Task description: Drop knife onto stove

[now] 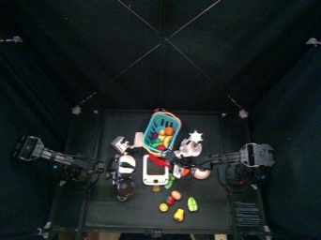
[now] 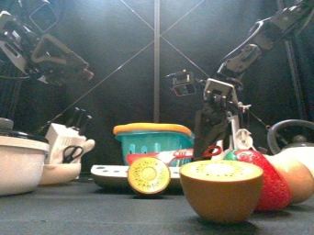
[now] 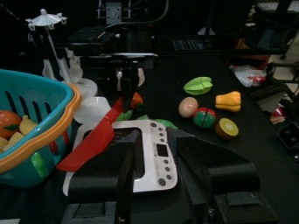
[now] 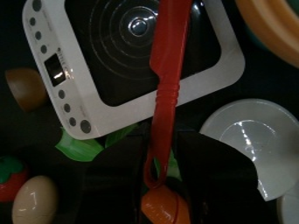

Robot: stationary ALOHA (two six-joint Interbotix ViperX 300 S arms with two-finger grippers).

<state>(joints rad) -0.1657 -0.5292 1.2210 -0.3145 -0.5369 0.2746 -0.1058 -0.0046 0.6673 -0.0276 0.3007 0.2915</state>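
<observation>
The red knife is held above the stove, a white block with a grey ringed panel. Its handle end sticks out past the stove's edge, gripped between the jaws of my right gripper. This gripper is closed on the handle. In the left wrist view the knife slants over the stove, blade end toward the basket. My left gripper rests open on the stove's other side, holding nothing. From above, the stove sits mid-table between both arms.
A teal basket of toy food stands just behind the stove. A white plate lies beside the knife handle. A kiwi half, a kiwi slice and other toy foods crowd the table's front. A white pot stands at the left.
</observation>
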